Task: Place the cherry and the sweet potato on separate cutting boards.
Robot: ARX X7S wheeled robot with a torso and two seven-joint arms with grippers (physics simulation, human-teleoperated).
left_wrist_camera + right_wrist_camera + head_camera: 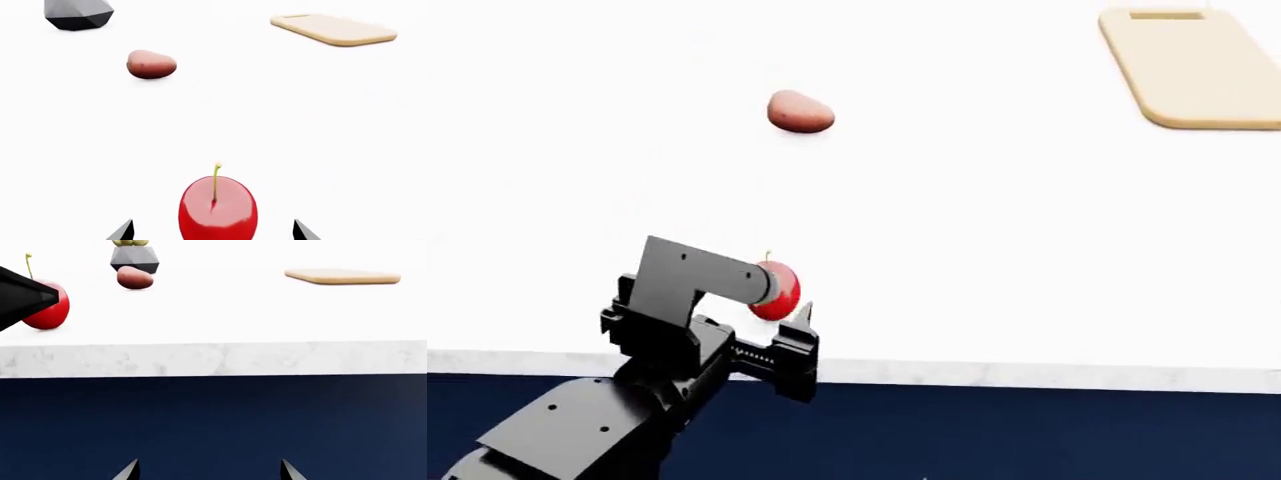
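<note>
Left end effector (213,231) spread wide, empty, flanking cherry (217,207); stem upright, cherry standing on counter (988,250).

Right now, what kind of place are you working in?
Probably a simulated kitchen counter: a white marble-edged countertop over dark blue cabinet fronts, with a wooden cutting board, a cherry and a sweet potato.

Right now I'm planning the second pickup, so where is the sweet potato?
In the head view, the sweet potato lies alone on the white counter, beyond the cherry, with the cutting board far to its right.
</note>
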